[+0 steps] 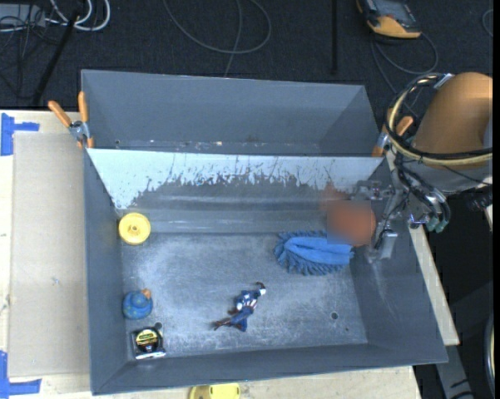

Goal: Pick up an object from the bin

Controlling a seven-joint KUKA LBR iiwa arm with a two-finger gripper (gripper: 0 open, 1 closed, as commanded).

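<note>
**Container.** Grey metal bin (233, 140) with sloped walls. The floor is mostly bare and the contents lie scattered, well apart.

**Contents.**
1. Blue shaggy duster head (312, 253), flat on the floor right of centre, near the right wall.
2. Orange-brown rounded thing (349, 221), smeared in outline, just above the duster head's right end and just beside the gripper. Its kind cannot be told, nor whether it rests on the bin or is carried.
3. Yellow round disc (135, 229), on the left, at the foot of the back wall.
4. Small blue duck-like toy (137, 304) with an orange bill, front left.
5. Yellow-and-black tape measure (148, 340), in the front left corner, just below the toy.
6. Small blue-and-red toy figure (241, 307), lying flat at front centre.

**Robot.** The gripper (381, 243) sits low against the right wall. Whether it is released or clenched cannot be told.

**Task's thing.** None can be confirmed as taken. Items 1 and 2 are the nearest candidates, and the rest are far off to the left.

**Hazards, as judged.**
- The gripper is close to the sloping right wall, so a descent from here may scrape or jam on the metal.
- The duster's loose fringe may snag or slip out, giving a partial hold that drops on the lift.
- A round thing may roll away at a touch, down toward the floor.
- With items 1 and 2 so close together, a closing grasp may catch both, or nudge one aside.
</note>
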